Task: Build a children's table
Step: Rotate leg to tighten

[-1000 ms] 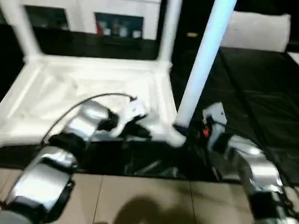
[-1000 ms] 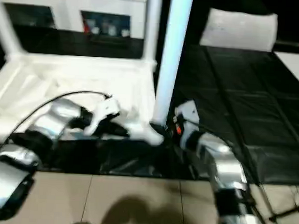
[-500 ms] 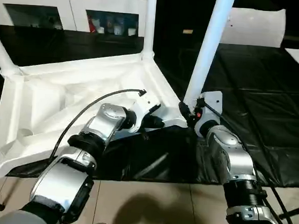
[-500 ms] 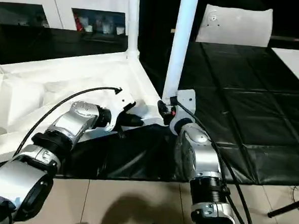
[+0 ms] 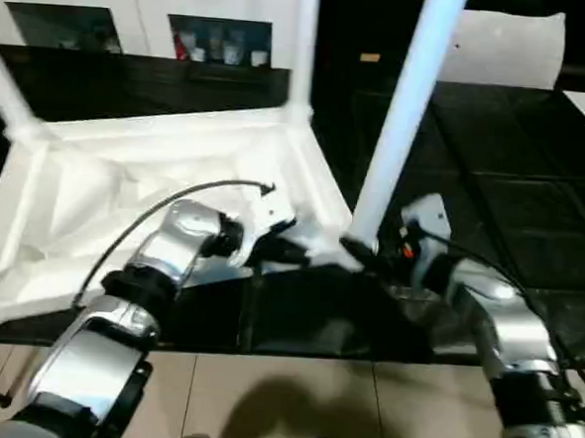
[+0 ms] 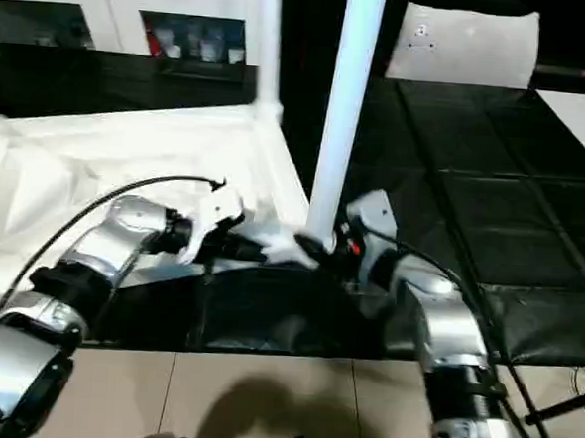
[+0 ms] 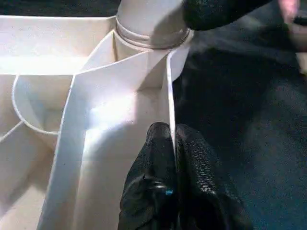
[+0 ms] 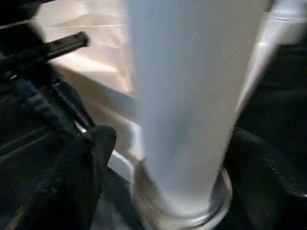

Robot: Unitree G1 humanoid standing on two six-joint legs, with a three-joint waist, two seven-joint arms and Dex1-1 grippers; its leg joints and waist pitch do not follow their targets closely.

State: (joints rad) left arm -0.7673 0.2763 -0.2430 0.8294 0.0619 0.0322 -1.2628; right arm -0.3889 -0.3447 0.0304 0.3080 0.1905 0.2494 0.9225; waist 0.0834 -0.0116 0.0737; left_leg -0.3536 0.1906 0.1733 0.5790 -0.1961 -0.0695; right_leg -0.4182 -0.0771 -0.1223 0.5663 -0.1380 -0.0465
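Black mat (image 5: 532,194) covers the floor ahead; tan tiles (image 5: 262,396) nearest the robot. White cabinet (image 5: 146,16) with glass doors along the far side, and a flat white panel (image 6: 467,46) standing far right.

Children's table (image 5: 155,186) lies upside down on the mat, ribbed underside facing up. Three legs stand in its corner sockets: far-left leg (image 5: 7,92), far-right leg (image 5: 305,51), and near-right leg (image 5: 403,117), the last tilting slightly.

Left arm (image 5: 160,271) reaches in over the table's near edge. Left gripper (image 7: 173,153) is clenched on the thin upright rim of the tabletop, one black finger each side of the wall, just beside the near-right corner socket (image 7: 151,40).

Right arm (image 5: 494,331) comes in from the right. Right gripper (image 8: 163,158) sits at the base of the near-right leg, fingers (image 8: 91,153) spread on either side of it (gaps visible between pads and leg, so released, not gripping).
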